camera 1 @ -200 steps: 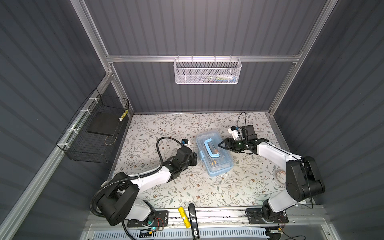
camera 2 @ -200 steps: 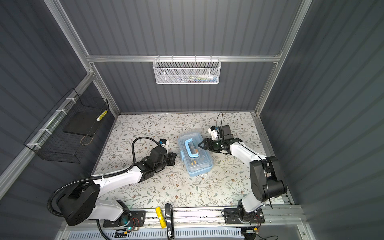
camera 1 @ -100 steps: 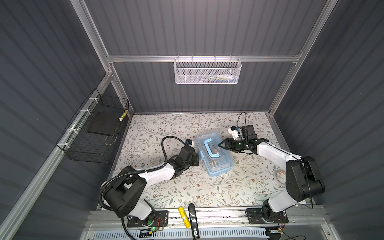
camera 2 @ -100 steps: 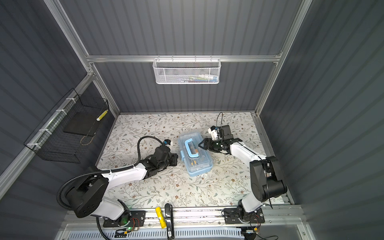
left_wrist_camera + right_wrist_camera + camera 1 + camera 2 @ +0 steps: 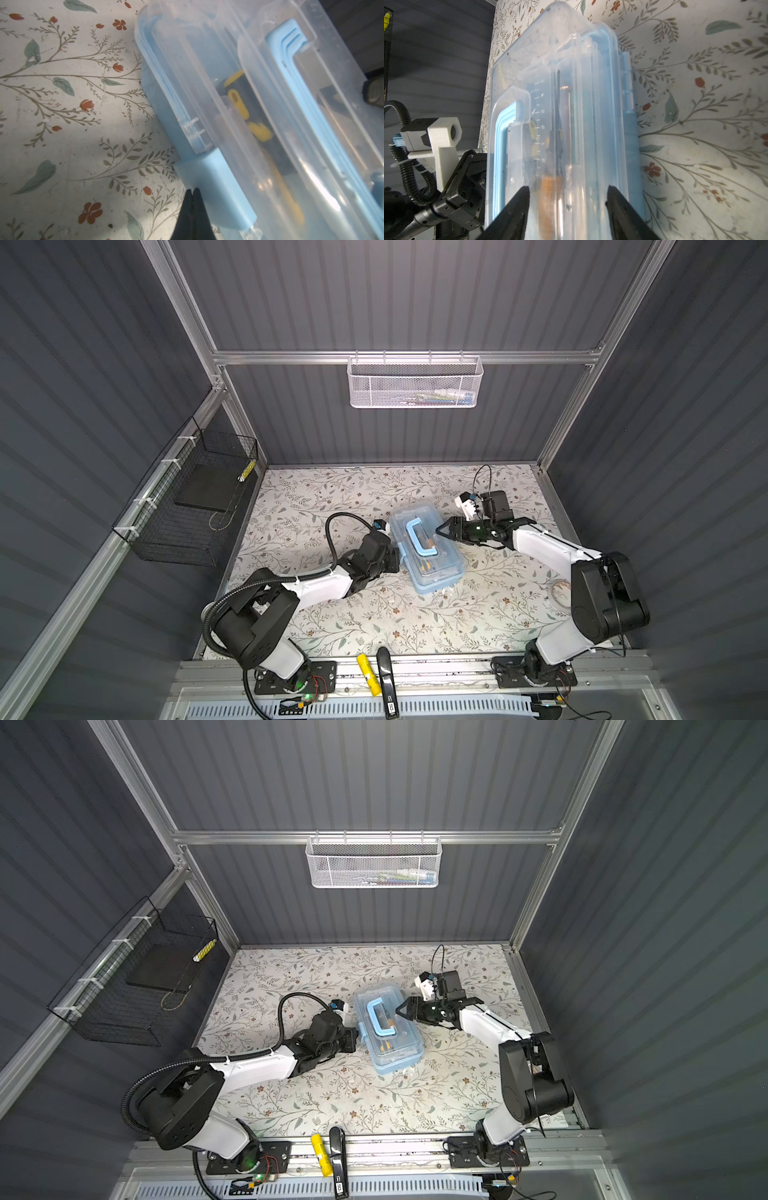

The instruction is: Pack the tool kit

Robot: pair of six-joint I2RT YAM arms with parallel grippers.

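Tool kit (image 5: 428, 549): lying lid-up mid-table, between my two arms.
Long axis: running diagonally in both top views, far end leftward; blue handle (image 5: 414, 538) lying flat along it.
Left gripper (image 5: 192, 192): I am pressing its jaws together, empty, tips just beside the blue latch (image 5: 216, 187).
Right gripper (image 5: 567, 188): I am holding its jaws spread over the clear lid (image 5: 550, 62).
Surface: floral table (image 5: 332, 489).
Room: grey ribbed walls (image 5: 374, 302) standing around.

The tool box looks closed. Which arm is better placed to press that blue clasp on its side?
Probably the left. The left pincer, shut, has its tips right at the blue clasp. The right pincer stands open over the clear lid, away from the clasp.
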